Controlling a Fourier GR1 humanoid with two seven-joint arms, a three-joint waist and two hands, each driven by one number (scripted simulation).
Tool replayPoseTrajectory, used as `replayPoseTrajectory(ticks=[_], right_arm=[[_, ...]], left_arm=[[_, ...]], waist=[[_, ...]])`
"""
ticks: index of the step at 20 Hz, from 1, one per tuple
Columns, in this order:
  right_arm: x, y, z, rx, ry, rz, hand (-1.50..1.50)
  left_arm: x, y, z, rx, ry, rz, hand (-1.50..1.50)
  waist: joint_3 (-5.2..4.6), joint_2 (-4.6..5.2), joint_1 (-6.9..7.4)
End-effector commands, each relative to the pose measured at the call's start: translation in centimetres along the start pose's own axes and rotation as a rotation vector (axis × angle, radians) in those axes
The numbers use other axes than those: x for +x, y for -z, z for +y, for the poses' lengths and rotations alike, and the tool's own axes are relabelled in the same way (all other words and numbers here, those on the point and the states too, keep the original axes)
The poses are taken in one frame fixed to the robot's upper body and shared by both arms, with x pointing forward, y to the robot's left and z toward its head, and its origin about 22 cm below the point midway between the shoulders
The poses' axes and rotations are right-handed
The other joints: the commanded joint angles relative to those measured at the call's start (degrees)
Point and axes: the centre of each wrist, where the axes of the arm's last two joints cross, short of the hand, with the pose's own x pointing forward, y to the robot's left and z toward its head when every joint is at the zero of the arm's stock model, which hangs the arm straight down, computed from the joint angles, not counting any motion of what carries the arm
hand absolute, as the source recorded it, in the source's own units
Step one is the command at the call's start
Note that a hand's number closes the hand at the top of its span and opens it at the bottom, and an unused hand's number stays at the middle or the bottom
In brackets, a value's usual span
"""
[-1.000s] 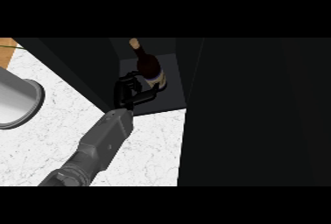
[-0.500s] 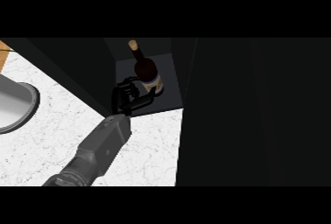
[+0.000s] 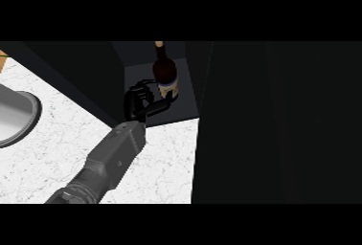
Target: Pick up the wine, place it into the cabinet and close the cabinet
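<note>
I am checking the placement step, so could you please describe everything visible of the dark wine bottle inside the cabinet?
The dark glass wine bottle stands roughly upright inside the open black cabinet, on its dark floor. It has a slim neck with a tan, cork-coloured top, a brownish body and a pale label band low on the body. The black hand on the only forearm in view is curled round its lower part, at the label, hiding the base.

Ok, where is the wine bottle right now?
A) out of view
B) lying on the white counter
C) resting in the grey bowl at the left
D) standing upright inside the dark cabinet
D: the wine bottle stands upright on the cabinet floor, with the hand curled at its base.
</note>
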Motion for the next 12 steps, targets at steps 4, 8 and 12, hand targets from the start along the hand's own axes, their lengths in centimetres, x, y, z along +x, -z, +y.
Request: replayPoseTrajectory(ticks=[4,8,12], right_arm=[[0.2,-0.5,-0.6,-0.003,0.008,0.005,-1.50],[-0.2,-0.2,-0.1,0.012,0.018,0.005,-1.50],[-0.2,-0.5,-0.5,-0.019,0.002,0.015,-1.50]], left_arm=[[2.1,1.2,-1.8,-0.012,-0.001,-0.019,1.50],[3.5,1.9,-2.8,0.011,-0.011,-0.018,1.50],[5.1,2.7,-4.1,-0.006,0.004,-0.037,1.50]], waist=[[0.08,-0.27,0.76],[0.04,0.27,-0.41],[0.09,-0.02,1.59]])
